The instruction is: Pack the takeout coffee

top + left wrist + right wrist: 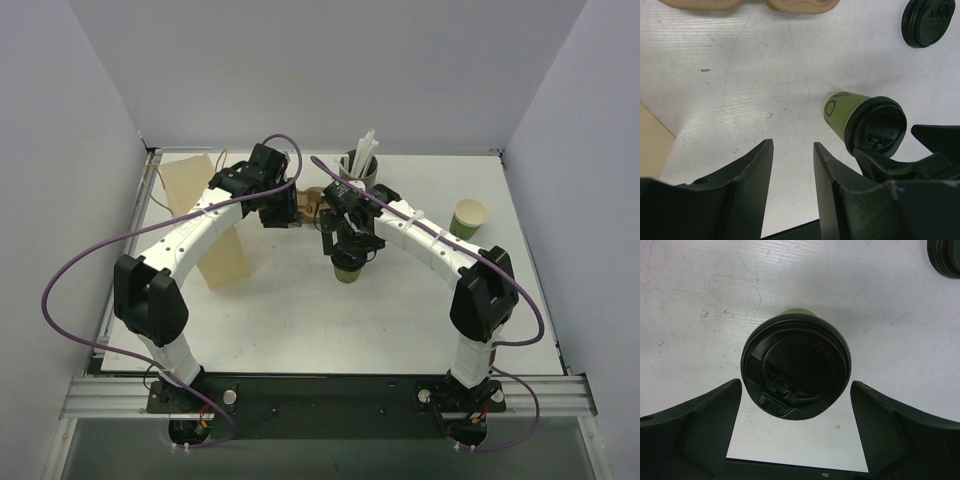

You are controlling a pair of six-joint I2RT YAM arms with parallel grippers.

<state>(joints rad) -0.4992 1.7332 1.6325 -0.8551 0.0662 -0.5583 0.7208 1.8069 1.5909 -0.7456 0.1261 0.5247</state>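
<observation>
Toward the far edge of the table [300,330] stands a grey cup [362,170] of white straws [365,145]. A tan pulp tray [800,5] lies just left of it, between the two wrists. A tan paper bag [205,215] lies near the far left corner, partly under the left arm, and an open green cup [470,216] stands alone near the right edge. A loose black lid [930,22] lies flat on the bare surface, a little apart from the coffee. The takeout coffee [349,268] stands upright near the middle of the table, its black lid [795,372] on. The right gripper [796,385] hangs over it with jaws spread wide, one finger on either side of the lid. The right finger is clearly apart from the lid and the left finger's tip is just beside the rim, so nothing is gripped. The left gripper [792,145] hangs beside the coffee, its jaws partly parted over bare table with nothing between them.
</observation>
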